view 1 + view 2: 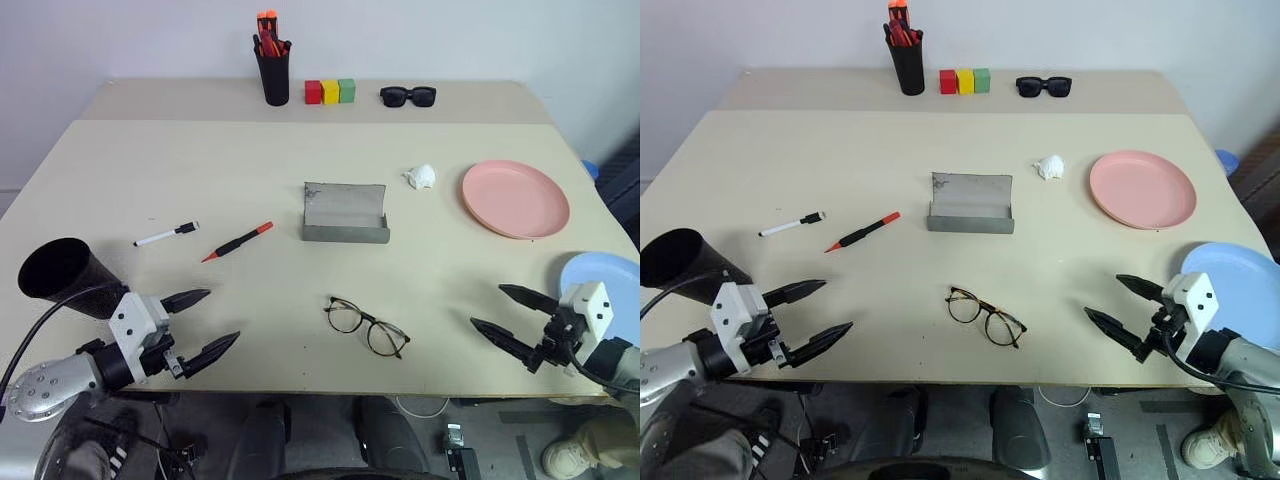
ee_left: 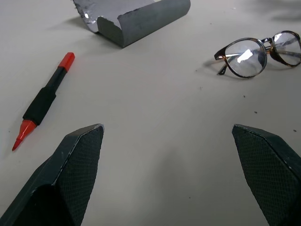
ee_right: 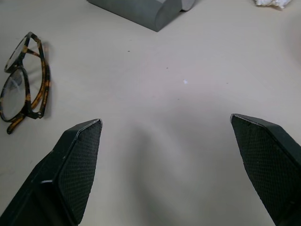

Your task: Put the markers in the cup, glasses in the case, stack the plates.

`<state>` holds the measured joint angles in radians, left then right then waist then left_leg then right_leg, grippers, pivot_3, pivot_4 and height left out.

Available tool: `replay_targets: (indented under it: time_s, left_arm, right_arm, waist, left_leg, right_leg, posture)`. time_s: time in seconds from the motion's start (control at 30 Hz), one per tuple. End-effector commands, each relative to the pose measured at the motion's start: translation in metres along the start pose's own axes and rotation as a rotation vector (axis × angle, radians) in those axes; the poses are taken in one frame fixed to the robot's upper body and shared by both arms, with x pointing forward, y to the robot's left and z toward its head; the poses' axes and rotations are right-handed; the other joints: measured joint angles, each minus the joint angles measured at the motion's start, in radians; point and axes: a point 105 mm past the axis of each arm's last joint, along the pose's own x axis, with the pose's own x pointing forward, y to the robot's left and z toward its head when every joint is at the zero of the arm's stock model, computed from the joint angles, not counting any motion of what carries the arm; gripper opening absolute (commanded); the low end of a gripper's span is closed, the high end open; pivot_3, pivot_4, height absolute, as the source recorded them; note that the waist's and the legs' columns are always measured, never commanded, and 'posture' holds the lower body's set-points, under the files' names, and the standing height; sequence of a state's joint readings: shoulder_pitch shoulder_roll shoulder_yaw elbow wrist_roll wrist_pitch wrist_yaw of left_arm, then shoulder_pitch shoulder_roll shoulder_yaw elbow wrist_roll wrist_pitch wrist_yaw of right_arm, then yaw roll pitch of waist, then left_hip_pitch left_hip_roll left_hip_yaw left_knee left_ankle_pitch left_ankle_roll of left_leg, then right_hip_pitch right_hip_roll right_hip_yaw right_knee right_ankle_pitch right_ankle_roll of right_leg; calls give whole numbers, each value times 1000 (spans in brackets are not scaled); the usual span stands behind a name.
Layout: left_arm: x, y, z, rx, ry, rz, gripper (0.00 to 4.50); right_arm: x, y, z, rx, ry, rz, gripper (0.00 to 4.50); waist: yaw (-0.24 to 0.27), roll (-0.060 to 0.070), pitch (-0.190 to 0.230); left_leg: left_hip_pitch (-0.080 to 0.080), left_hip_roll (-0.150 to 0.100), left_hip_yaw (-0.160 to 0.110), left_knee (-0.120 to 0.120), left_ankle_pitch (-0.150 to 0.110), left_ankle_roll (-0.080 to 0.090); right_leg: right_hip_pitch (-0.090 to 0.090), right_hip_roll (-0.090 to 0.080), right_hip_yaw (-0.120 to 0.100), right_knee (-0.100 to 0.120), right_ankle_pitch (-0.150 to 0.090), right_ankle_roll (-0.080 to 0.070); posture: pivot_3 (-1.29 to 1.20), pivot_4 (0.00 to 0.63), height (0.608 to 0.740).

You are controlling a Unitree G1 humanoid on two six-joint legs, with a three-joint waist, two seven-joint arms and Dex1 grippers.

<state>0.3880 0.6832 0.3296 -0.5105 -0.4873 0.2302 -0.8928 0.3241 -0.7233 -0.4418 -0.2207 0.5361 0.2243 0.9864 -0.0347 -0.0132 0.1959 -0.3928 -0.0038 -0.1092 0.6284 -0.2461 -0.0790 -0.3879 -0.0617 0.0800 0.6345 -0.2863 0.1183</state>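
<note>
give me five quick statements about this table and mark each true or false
1. The grey case stands open with nothing in it. True.
2. The glasses lie inside the case. False: they lie on the table, nearer the robot than the case.
3. Both markers are in the black cup. False: the white marker and the red and black marker lie on the table.
4. The left gripper and the right gripper are open and hold nothing. True.
5. The pink plate is stacked on the blue plate. False: they lie apart.
</note>
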Motion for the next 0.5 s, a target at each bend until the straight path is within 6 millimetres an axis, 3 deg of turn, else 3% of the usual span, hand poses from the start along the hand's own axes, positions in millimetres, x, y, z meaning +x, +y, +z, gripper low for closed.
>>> replay_targets:
  time_s: [0.03, 0.27, 0.5]
  left_arm:
    - [-3, 1, 5, 27, -20, -3, 4500]
    - [0, 5, -14, 35, 2, 1, 4500]
    - [9, 9, -13, 41, -35, 18, 4500]
  right_arm:
    - [3, 5, 14, -25, -54, 15, 4466]
    - [6, 4, 14, -20, -85, 0, 4466]
    - [7, -8, 13, -40, -89, -22, 4466]
  waist:
    - [0, 0, 0]
    - [-1, 0, 0]
    - [-1, -1, -1]
  left_leg:
    - [0, 0, 0, 0, 0, 0]
    - [0, 0, 0, -1, 0, 0]
    - [0, 0, 0, 0, 0, 0]
  right_leg:
    - [0, 0, 0, 0, 0, 0]
    - [0, 0, 0, 0, 0, 0]
    - [0, 0, 0, 0, 1, 0]
  posture:
    - [0, 150, 740]
    - [0, 150, 740]
    - [0, 150, 740]
